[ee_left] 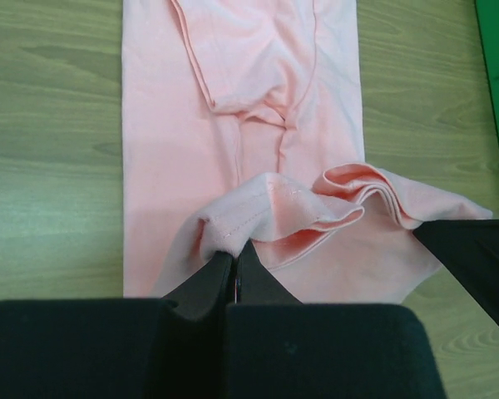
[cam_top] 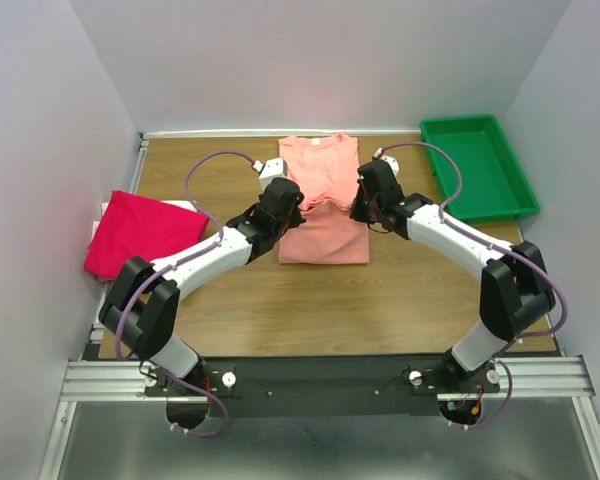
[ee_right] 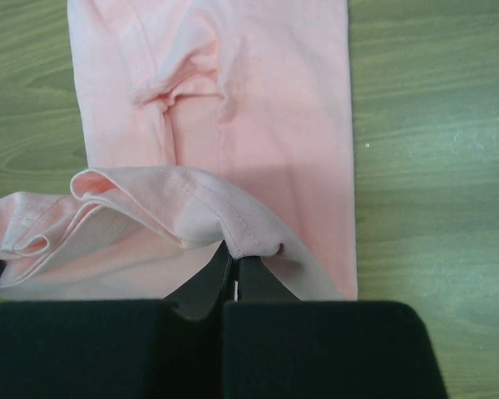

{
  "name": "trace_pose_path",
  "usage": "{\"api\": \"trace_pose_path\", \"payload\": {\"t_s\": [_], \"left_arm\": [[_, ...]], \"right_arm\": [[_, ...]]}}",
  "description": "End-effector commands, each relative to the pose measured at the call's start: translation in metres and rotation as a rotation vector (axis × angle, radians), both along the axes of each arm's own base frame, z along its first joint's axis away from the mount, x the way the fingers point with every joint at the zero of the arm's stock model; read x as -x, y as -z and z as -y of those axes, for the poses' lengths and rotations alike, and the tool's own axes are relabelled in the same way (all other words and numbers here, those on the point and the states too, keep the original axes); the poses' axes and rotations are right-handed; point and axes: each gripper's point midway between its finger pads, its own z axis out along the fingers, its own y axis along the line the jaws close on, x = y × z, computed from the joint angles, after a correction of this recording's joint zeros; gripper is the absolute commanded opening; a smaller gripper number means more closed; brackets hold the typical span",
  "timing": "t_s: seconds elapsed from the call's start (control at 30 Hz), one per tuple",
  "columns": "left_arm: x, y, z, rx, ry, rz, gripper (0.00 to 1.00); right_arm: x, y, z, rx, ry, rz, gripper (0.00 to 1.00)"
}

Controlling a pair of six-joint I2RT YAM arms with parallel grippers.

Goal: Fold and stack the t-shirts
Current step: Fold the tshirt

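The left claw [ee_left: 235, 259] and the right claw [ee_right: 233, 259] each pinch a near corner of the pink shirt [cam_top: 318, 175], which lies in the middle of the bench [cam_top: 380, 300]. It looks soft, light and floppy, so the corners are good places to hold. The red shirt [cam_top: 140, 235] lies far left. The green tray [cam_top: 480, 165] sits far right. Neither is in the way.

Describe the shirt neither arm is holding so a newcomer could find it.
Start at the wooden table and go to its left edge, opposite the green tray. The magenta-red t-shirt lies there, partly overhanging the edge. Unlike the salmon t-shirt at centre, pinched by the left claw and right claw, it is deeper in colour and untouched.
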Motion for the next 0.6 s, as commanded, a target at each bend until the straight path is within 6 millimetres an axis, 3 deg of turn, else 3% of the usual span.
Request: {"api": "trace_pose_path", "payload": {"t_s": [0.0, 0.07, 0.33, 0.57], "left_arm": [[-0.022, 0.001, -0.001, -0.030, 0.015, 0.016, 0.00], [-0.030, 0.008, 0.003, -0.041, 0.030, 0.005, 0.00], [-0.058, 0.030, -0.006, -0.085, 0.015, -0.026, 0.00], [-0.072, 0.053, -0.003, -0.113, 0.052, -0.060, 0.00]], "right_arm": [[-0.025, -0.002, 0.000, 0.004, 0.001, 0.026, 0.00], [-0.033, -0.002, -0.002, 0.000, -0.002, 0.029, 0.01], [-0.058, 0.028, 0.004, 0.045, 0.028, -0.011, 0.00], [-0.074, 0.045, 0.004, 0.068, 0.025, -0.032, 0.00]]}}
